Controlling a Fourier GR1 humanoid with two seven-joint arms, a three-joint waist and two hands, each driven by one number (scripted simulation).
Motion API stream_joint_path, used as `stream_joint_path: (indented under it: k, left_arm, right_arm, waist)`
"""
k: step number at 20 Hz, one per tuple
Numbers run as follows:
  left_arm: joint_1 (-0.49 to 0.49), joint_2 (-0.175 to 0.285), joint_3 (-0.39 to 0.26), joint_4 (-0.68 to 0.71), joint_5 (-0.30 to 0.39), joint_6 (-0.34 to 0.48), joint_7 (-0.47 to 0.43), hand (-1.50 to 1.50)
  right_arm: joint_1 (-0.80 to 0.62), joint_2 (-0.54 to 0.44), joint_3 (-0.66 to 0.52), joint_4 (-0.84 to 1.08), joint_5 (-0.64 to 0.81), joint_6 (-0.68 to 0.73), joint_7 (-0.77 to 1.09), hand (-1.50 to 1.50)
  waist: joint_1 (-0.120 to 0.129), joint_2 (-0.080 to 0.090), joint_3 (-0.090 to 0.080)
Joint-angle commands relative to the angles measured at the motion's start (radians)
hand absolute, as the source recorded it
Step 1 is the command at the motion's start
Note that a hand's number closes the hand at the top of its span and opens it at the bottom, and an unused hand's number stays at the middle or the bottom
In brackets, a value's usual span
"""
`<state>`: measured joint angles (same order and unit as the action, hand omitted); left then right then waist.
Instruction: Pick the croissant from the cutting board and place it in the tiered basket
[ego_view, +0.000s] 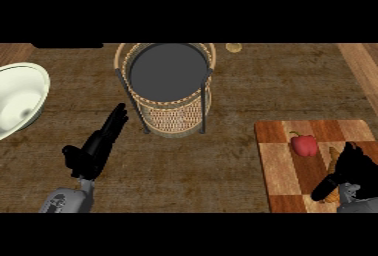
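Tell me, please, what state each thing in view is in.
right hand: fingers open at the croissant.
croissant: on the board, mostly hidden.
left hand: open, holding nothing.
basket: upright, top tier empty.
pepper: lying on the board.
bowl: upright, empty.

The left hand (92, 150) is open, fingers straight, slanting up and right from its grey forearm (70, 200). The right hand (353, 167), at the right edge, holds its fingers open at the croissant (333, 156).
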<state>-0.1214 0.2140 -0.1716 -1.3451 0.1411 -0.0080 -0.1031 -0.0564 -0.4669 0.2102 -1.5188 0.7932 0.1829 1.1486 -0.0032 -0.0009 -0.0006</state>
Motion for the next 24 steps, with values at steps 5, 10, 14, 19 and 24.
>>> stream_joint_path:
  k: [5, 10, 14, 19, 24]
  left_arm:
    - [0.003, 0.002, 0.024, -0.007, -0.023, -0.035, 0.010, 0.00]
    - [-0.020, -0.031, 0.031, -0.010, -0.028, -0.029, 0.027, 0.00]
    - [0.010, -0.022, 0.043, -0.105, -0.039, -0.031, 0.090, 0.00]
    - [0.078, -0.056, 0.036, -0.040, -0.089, -0.053, -0.028, 0.00]
    - [0.026, -0.069, 0.042, -0.028, -0.087, -0.040, 0.015, 0.00]
  right_arm:
    - [-0.004, 0.076, -0.061, 0.064, 0.071, 0.013, 0.059, -1.50]
    - [-0.040, 0.096, -0.089, 0.069, 0.125, -0.095, -0.090, 1.50]
    - [-0.011, 0.050, -0.148, 0.179, 0.150, -0.134, -0.248, 1.50]
    - [-0.059, 0.119, -0.131, 0.126, 0.205, -0.066, -0.170, 1.50]
    - [-0.072, 0.092, -0.076, 0.147, 0.194, -0.110, -0.388, 1.50]
  waist:
    - [0.004, 0.001, 0.000]
    - [0.005, 0.001, 0.001]
    - [0.006, 0.000, 0.001]
    - [0.004, 0.000, 0.000]
    - [0.012, 0.002, 0.001]
